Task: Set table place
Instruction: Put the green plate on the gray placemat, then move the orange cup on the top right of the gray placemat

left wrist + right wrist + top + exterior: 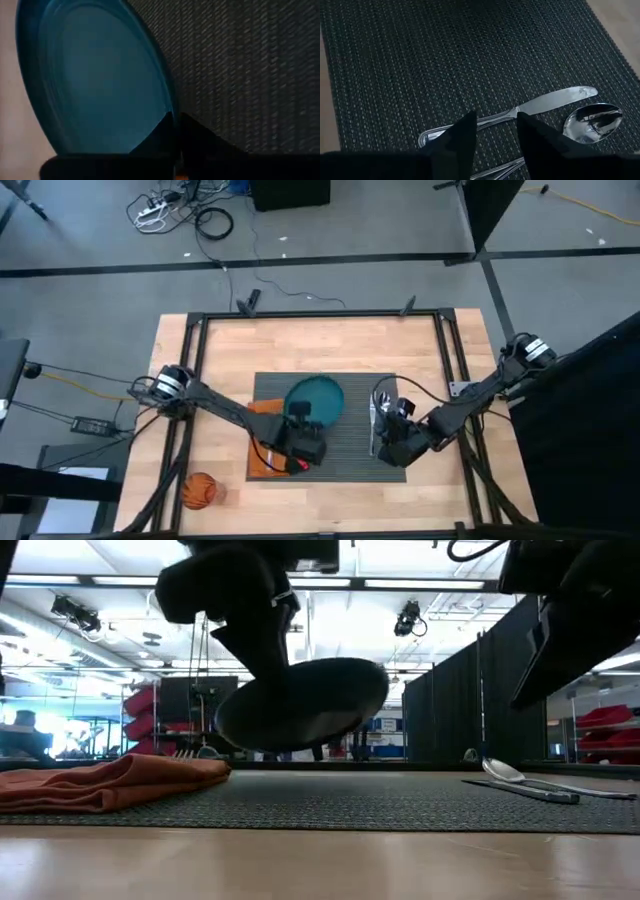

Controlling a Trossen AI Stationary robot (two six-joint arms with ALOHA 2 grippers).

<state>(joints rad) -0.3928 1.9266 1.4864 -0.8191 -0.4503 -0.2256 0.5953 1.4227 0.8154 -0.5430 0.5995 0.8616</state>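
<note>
The place is laid on a dark grey ribbed placemat [345, 442] in the middle of the light wood table [225, 355]. My left gripper [300, 420] is shut on the round teal plate [318, 398], which hangs above the mat's left half. An orange napkin [110, 783] lies on the mat's left edge. A knife [555, 99] and a spoon [594, 121] lie side by side on the mat's right part. My right gripper [496, 132] hovers open just above the knife's handle. An orange ball lies at the table's near left. My left gripper pinches the plate's rim [169, 111] on its near side, one finger [152, 140] over the inner face and the other [205, 137] beneath. The fingers reach in from the table's near left. The plate [305, 700] is lifted clear of the mat and tilted.
The black frame [320, 315] edges the table. Bare mat [445, 55] lies between the plate and the cutlery. Bare wood [430, 490] shows along the near edge and at the far side.
</note>
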